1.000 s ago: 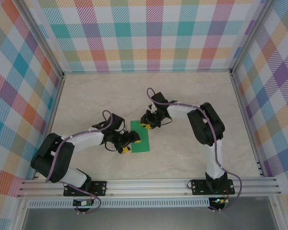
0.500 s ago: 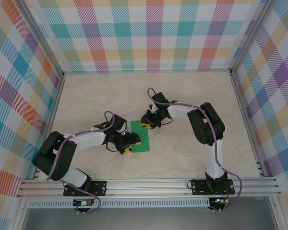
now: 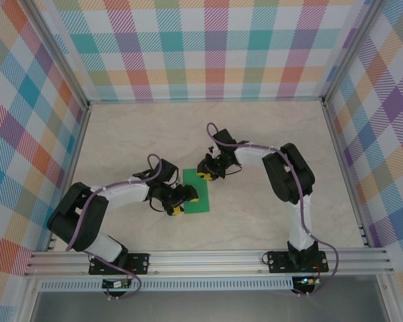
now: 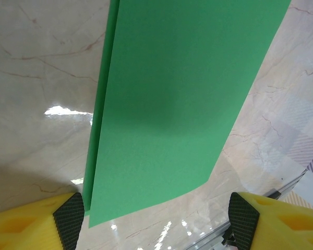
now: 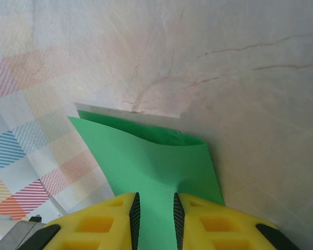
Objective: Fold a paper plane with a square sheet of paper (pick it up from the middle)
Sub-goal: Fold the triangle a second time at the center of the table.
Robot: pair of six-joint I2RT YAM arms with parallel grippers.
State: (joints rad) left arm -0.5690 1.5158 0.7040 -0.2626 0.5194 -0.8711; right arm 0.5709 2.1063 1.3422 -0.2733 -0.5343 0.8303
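Left tool (image 3: 185, 202) slightly farther onto green paper (image 3: 202, 193) than before

Both arms bent inward, wrists close together.
Left gripper (image 4: 155, 221) jaws spread wide; right gripper (image 5: 154, 213) jaws nearly closed, over the green sheet (image 5: 156, 161) ahead of its wrist.

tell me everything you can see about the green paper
The paper is plain bright green, matte, folded into a narrow two-layer strip, edges slightly offset. It lies on the marble table. The right gripper is over one end, where the layers gape; the open left gripper straddles the other.
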